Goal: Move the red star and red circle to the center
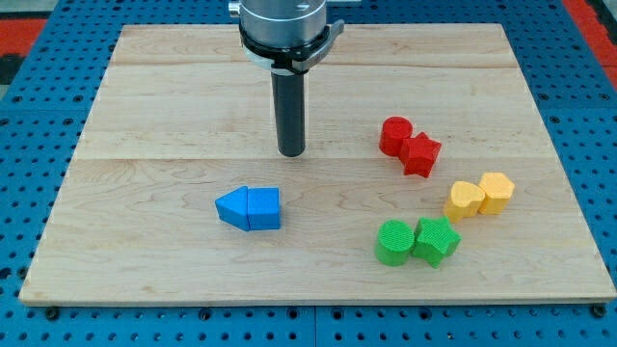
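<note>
**Rod tip and block stock on the wooden board**

Tip: the lower end of a straight dark rod, standing upright under a round grey and black mount at the view's top. No claw is fitted, so nothing is clasped or released; my tip stands on bare wood and touches no block. It lies up and to the right of the blue pair and well to the left of the red pair.

Board: pale wood, with visible plank seams, lying on a blue perforated surface.

Red circle: a round red block in the right half of the board, right of my tip. It touches the red star.

Red star: just below and to the right of the red circle, pressed against it.

Blue blocks: two, side by side and touching, below and left of my tip. The left one comes to a point on its left; the right one is blunter. Exact shapes are hard to tell.

Yellow blocks: two, touching, near the right edge, below the red pair. The left one is rounded; the right one looks hexagonal.

Green blocks: two, touching, toward the view's bottom. A green circle sits left of a green star.
</note>
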Available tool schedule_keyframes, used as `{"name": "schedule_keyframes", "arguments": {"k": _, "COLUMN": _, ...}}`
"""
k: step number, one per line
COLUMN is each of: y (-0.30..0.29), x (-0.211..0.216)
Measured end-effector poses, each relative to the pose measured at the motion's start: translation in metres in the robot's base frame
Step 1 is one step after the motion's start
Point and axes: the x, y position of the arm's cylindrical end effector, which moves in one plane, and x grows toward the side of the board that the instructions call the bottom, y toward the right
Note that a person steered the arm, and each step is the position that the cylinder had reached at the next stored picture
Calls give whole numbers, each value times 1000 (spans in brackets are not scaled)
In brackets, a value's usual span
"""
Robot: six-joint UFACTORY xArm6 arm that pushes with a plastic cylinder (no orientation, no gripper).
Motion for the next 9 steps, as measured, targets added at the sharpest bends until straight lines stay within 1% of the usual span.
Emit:
{"name": "schedule_keyframes", "arguments": {"k": 5, "y": 0, "x": 0}}
{"name": "schedule_keyframes", "arguments": {"k": 6, "y": 15, "x": 11}}
{"name": "schedule_keyframes", "arguments": {"k": 7, "y": 32, "x": 56}}
{"name": "schedule_keyframes", "arguments": {"k": 8, "y": 76, "x": 64}}
{"name": "schedule_keyframes", "arguments": {"k": 9, "y": 149, "x": 52}}
